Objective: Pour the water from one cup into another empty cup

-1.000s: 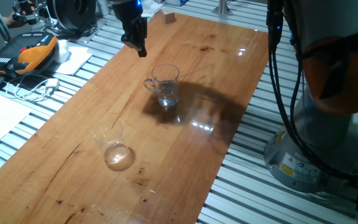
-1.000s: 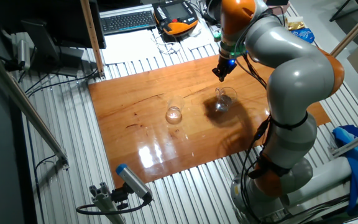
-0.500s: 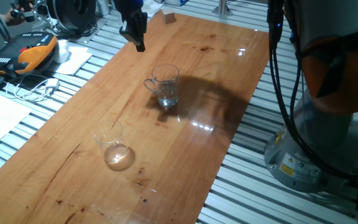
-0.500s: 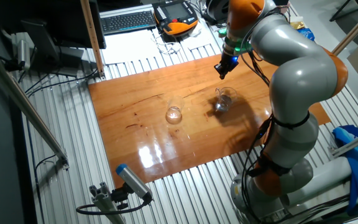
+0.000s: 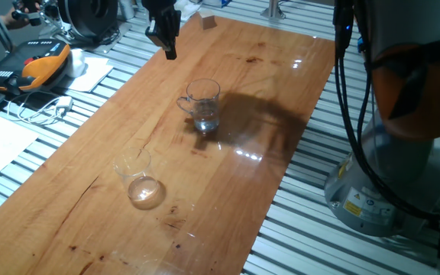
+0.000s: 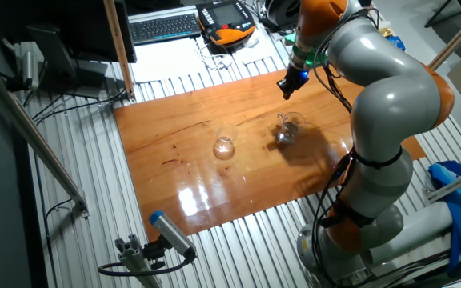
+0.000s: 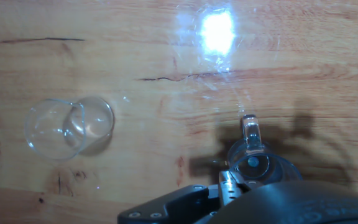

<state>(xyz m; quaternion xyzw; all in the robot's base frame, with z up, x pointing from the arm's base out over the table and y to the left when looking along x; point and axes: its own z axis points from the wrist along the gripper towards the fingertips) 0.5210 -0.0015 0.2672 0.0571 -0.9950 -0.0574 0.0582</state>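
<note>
The clear glass mug [image 5: 202,105] with a looped handle stands upright on the wooden table [image 5: 90,206], with a little clear water [image 5: 207,121] at its bottom. It also shows in the other fixed view [image 6: 287,129] and in the hand view [image 7: 255,164]. The handleless clear tumbler [image 5: 137,178] stands nearer the front, left of the mug; it also shows in the other fixed view [image 6: 224,146] and in the hand view [image 7: 70,127]. My gripper [image 5: 168,50] hangs in the air well above and behind the mug, holding nothing, fingers together. It also shows in the other fixed view [image 6: 285,91].
An orange teach pendant [image 5: 43,64] and cables lie on the slatted bench left of the table. A small wooden block [image 5: 208,21] sits at the table's far end. The robot's base [image 5: 403,168] stands to the right. A keyboard [image 6: 165,26] lies beyond the table.
My gripper has risen a little, almost straight up. The mug and the tumbler have not moved.
</note>
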